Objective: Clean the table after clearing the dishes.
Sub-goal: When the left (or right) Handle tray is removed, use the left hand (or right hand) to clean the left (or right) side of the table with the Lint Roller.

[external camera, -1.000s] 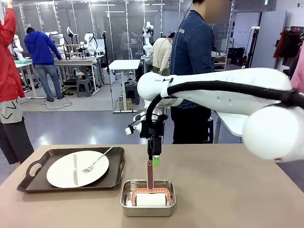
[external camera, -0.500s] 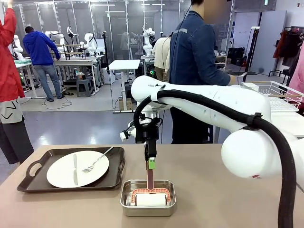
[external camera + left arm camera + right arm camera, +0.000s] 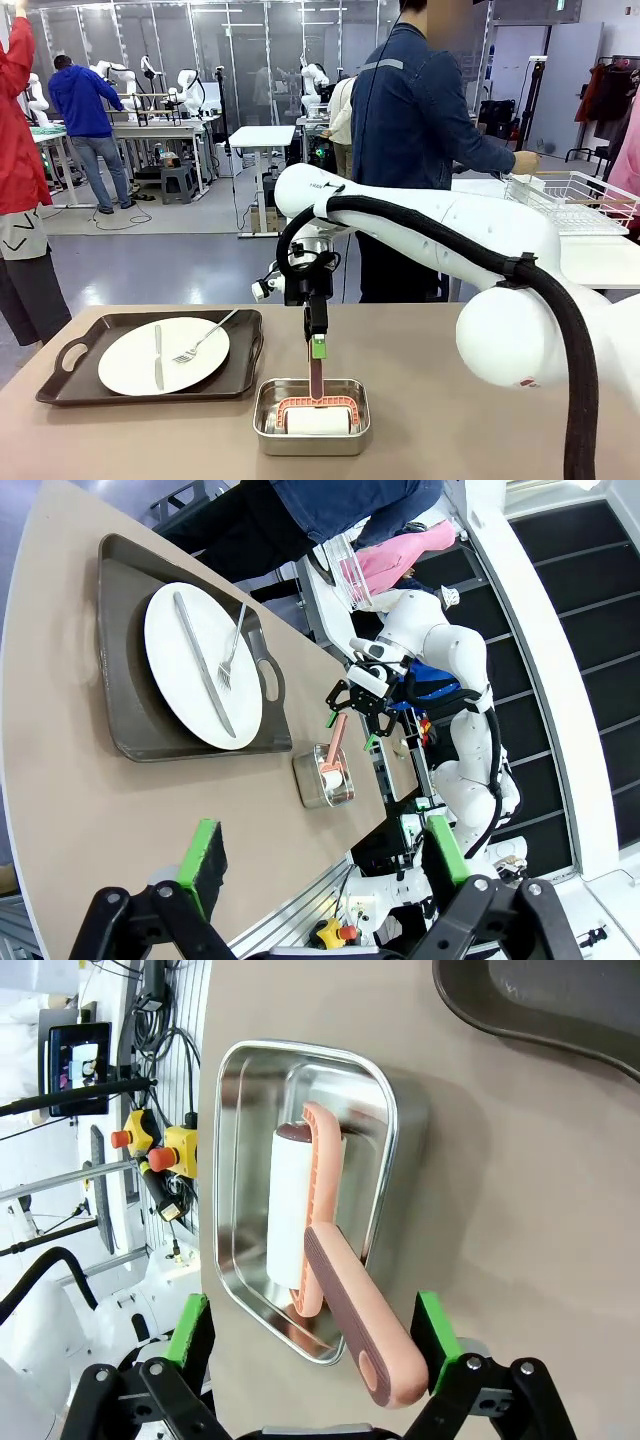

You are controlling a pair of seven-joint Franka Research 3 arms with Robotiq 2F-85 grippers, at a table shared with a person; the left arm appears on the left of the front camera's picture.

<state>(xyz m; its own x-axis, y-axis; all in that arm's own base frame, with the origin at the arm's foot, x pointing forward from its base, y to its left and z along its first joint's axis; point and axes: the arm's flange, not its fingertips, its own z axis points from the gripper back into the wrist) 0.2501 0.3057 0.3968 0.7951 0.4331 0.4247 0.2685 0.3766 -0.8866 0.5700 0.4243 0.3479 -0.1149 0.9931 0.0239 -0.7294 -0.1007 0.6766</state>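
One dish set sits on the desk [image 3: 480, 400]: tray [image 3: 60, 385] at its left carries plate [image 3: 130, 365], knife [image 3: 157, 357], fork [image 3: 205, 340], not yet cleared. Steel pan [image 3: 270, 440] props the roller [image 3: 316, 375] handle-up for grabbing. Right gripper [image 3: 318, 347] jaws straddle the handle, not clamped. Left gripper [image 3: 320, 840] jaws released, hovering clear.

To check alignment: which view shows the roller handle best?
The right wrist view: the roller handle sits large between the pads of the right claw. The front view shows it narrow; the left wrist view, tiny.

White plate [image 3: 130, 362], knife [image 3: 158, 357] and fork [image 3: 205, 337] laid across it, seated in dark brown tray [image 3: 245, 345] at left of tan table [image 3: 470, 400].
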